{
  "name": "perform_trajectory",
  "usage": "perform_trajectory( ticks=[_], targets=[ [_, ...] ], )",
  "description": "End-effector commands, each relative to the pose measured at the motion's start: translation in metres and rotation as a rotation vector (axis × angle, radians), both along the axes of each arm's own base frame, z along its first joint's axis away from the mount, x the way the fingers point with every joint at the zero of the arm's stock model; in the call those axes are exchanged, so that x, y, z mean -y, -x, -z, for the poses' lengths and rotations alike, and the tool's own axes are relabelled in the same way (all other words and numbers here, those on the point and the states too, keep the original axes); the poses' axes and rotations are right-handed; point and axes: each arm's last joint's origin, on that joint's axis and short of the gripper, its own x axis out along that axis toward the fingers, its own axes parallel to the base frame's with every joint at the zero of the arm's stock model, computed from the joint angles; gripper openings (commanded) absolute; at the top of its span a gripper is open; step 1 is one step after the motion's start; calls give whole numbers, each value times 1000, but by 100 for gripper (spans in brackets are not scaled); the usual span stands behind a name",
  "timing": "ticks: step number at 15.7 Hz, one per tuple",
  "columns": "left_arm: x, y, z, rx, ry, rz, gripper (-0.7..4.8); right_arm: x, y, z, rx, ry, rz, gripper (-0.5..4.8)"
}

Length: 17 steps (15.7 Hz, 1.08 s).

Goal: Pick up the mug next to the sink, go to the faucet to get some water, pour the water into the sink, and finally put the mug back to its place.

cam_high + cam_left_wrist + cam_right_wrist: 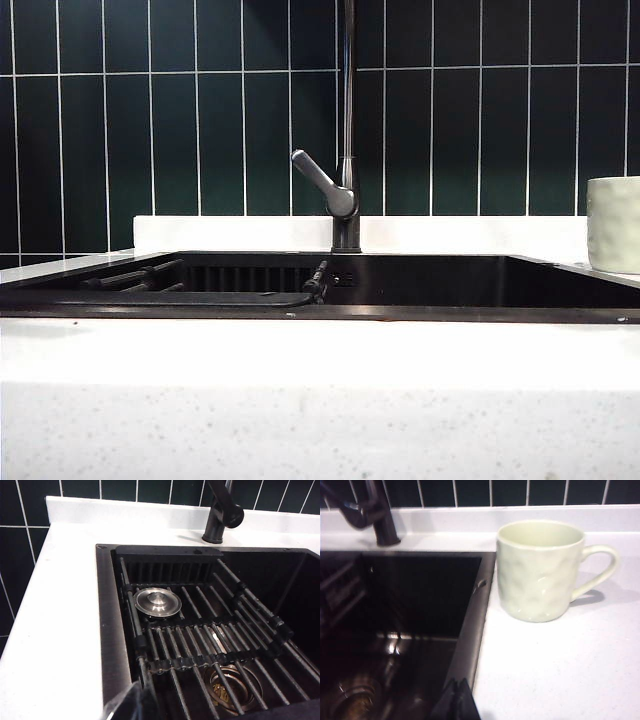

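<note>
So the mug (540,570) is sitting upright on the white speckled tabletop (560,670), just beside the sink (410,605), on the side away from the rack. It's a pale greenish-white ceramic one, roughly as wide as it is tall, with that dimpled hammered-looking skin all over the body. The inside looks smooth, and I can't see anything in it from this angle. The loop handle points away from the sink. In the exterior view only a slice of the mug (614,224) shows, past the sink's far end.

The sink (420,285) itself is a wide black basin with a dark rim. Inside there's a rack (200,625) of dark bars covering the part farthest from the mug, a shiny round metal stopper (157,602) lying on those bars, and a metal drain (231,686) showing under them.

The faucet (346,130) stands behind the sink, about midway along its back edge, a slim dark pipe with a grey lever tilted toward the rack side. Dark green tiles (200,120) are behind it.

The left pincer (131,706) hangs over the sink's rack-side edge, clenched, nothing in it. The right pincer (456,700) is over the sink's rim nearest the mug, well short of it, also clenched and empty.
</note>
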Motion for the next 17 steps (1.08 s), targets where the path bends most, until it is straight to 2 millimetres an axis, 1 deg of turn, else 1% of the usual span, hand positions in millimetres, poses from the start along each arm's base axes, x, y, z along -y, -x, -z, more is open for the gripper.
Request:
perform_trajectory(
  ticks=[1, 5, 7, 10, 17],
  targets=[
    [0, 0, -1, 17, 1, 6, -3, -3, 0, -1, 26, 116, -99, -1],
    [1, -3, 4, 60, -6, 25, -3, -3, 0, -5, 65, 129, -106, -1],
    [2, -3, 7, 55, -26, 23, -4, -3, 0, -5, 75, 152, -106, -1],
    [2, -3, 7, 58, -33, 23, -4, -3, 0, -8, 99, 160, -105, -1],
    [2, -3, 11, 12, -44, 29, -3, -3, 0, -7, 89, 162, -107, -1]
  ],
)
